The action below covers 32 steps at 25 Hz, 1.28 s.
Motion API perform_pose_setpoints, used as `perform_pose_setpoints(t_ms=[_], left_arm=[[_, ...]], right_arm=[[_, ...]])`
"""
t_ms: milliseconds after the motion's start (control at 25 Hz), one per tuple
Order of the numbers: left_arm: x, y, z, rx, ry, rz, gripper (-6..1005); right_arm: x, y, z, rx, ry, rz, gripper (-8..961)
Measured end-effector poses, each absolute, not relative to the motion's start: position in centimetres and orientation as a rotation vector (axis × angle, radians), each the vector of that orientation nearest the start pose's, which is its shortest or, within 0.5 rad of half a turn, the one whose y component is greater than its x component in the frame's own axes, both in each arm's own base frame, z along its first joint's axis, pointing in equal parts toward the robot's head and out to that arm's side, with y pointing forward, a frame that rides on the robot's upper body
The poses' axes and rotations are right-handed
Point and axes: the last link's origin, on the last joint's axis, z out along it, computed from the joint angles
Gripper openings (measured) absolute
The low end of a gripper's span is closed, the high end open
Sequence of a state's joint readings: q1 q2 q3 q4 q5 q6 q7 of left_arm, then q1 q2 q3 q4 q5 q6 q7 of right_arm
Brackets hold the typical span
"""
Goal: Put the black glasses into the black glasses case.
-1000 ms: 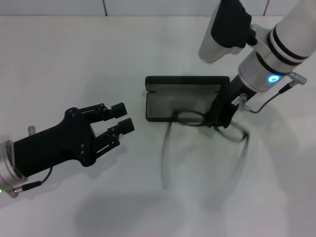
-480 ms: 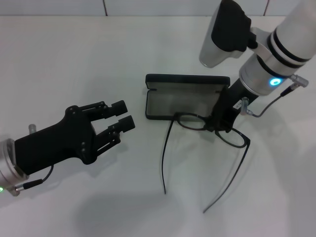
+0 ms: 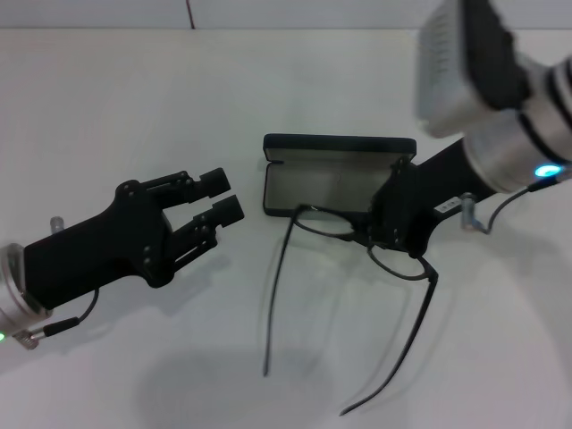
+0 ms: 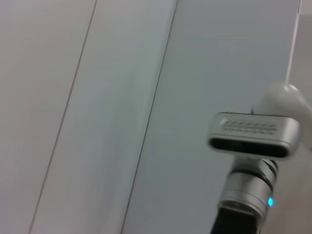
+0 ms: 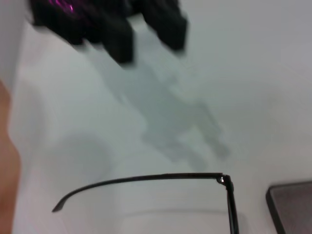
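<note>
Right fingers (image 3: pixel 396 234) pinch black glasses (image 3: pixel 315 221).

Bright, even light from above; soft grey shadows on the white table (image 3: pixel 107 107) – the right wrist view is blurred (motion).

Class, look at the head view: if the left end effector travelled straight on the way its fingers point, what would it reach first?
Probably the black glasses case, near its open left end. The left end effector points right and slightly away across bare table. The black glasses lie nearer the robot. Height is unclear, so it might pass above.
</note>
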<state>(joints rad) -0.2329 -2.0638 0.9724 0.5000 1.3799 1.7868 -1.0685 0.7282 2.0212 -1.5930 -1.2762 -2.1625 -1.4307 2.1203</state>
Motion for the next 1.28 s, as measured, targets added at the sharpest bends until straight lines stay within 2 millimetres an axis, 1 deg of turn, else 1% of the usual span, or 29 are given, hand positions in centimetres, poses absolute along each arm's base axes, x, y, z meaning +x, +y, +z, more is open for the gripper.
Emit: perform_pose_setpoints(t_ms=[80, 160, 240, 280, 400, 480, 640, 760, 880, 960, 1120, 1280], left_arm=[[-27.5, 24.2, 0.3, -2.446, -0.520, -1.332, 342], [-26.8, 24.6, 0.2, -2.434, -0.539, -1.379, 341], [-26.1, 25.0, 0.3, -2.425, -0.524, -1.424, 341], [-25.7, 25.1, 0.3, -2.430, -0.499, -1.446, 341], [-24.4, 25.7, 0.3, -2.461, -0.424, -1.503, 340], [-23.2, 26.5, 0.0, -2.497, -0.395, -1.544, 293], [-21.1, 27.3, 0.0, -2.556, -0.320, -1.635, 199], [-20.3, 27.2, 0.3, -2.561, -0.265, -1.701, 129], [-19.6, 26.9, 0.7, -2.565, -0.206, -1.768, 89], [-19.2, 26.8, 0.6, -2.578, -0.189, -1.797, 63], [-18.5, 26.5, 0.1, -2.615, -0.174, -1.834, 60], [-18.2, 26.6, -0.5, -2.638, -0.192, -1.832, 57]], right_arm=[[10.3, 34.2, -3.2, -3.054, 0.080, -0.090, 63], [11.2, 33.7, -1.6, -3.030, 0.096, 0.097, 58], [12.1, 33.4, -0.2, -2.998, 0.124, 0.273, 57], [12.7, 33.2, 0.2, -2.985, 0.137, 0.334, 57], [14.3, 32.8, 1.0, -2.950, 0.160, 0.490, 56], [15.7, 32.2, 1.3, -2.916, 0.174, 0.620, 56], [17.3, 31.3, 1.9, -2.847, 0.143, 0.831, 56], [18.0, 31.2, 2.1, -2.821, 0.151, 0.925, 56], [18.6, 31.4, 2.2, -2.803, 0.175, 0.959, 56], [18.9, 31.4, 2.2, -2.795, 0.180, 0.970, 56], [19.1, 31.5, 1.8, -2.782, 0.180, 1.020, 56], [18.5, 31.6, 1.4, -2.796, 0.147, 1.092, 56]])
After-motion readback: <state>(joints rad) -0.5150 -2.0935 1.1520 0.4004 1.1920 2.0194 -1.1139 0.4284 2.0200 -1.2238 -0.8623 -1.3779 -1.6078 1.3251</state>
